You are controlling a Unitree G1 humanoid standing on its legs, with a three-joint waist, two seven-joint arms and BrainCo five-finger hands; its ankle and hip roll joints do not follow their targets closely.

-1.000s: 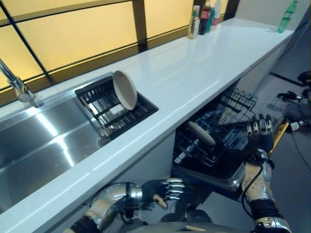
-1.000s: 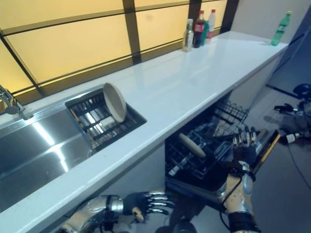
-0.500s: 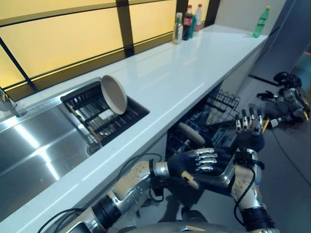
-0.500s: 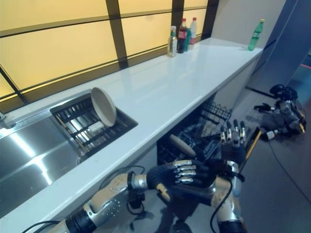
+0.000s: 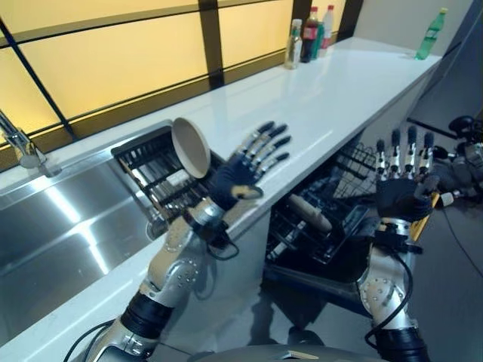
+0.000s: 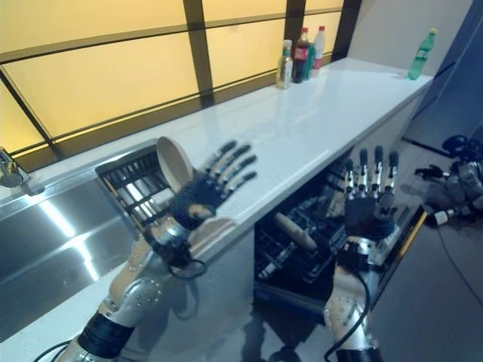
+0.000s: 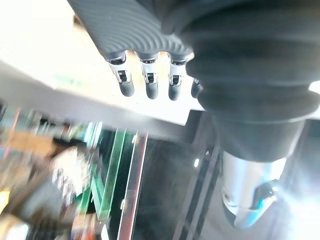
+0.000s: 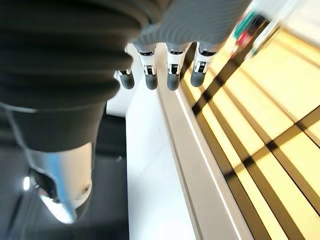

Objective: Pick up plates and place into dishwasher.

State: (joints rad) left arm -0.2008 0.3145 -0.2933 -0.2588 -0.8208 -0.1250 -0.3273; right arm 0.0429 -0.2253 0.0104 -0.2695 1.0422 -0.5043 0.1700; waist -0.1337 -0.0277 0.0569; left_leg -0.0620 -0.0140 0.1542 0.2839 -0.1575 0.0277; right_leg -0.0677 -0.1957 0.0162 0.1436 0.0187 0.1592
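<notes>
Plate: I see one beige plate (image 5: pixel 190 146) standing on edge in the dark drying rack (image 5: pixel 155 170) set into the right end of the steel sink (image 5: pixel 53 226); it leans with its hollow face away from the faucet (image 5: pixel 23 142) side.
Second plate: another beige plate (image 5: pixel 308 212) already lies in the dishwasher's lower rack (image 5: pixel 317 226), which is pulled out under the table edge.
Left robot hand: my left robot hand (image 5: pixel 240 172) is raised above the front edge of the table (image 5: pixel 302 113), just beside the upright plate but not touching it; fingers spread wide and straight, holding nothing.
Right robot hand: my right robot hand (image 5: pixel 401 185) is held up over the open dishwasher, fingers straight and pointing upward, empty.
Table: the white table runs away from me along the yellow-lit window (image 5: pixel 113 53).
Far end: a cluster of bottles (image 5: pixel 309 32) stands by the window, and a single green bottle (image 5: pixel 429 35) stands well apart near the far corner.
Floor: some dark equipment (image 5: pixel 468 158) lies on the floor (image 5: pixel 453 286) beyond the dishwasher; I cannot tell what it is.
</notes>
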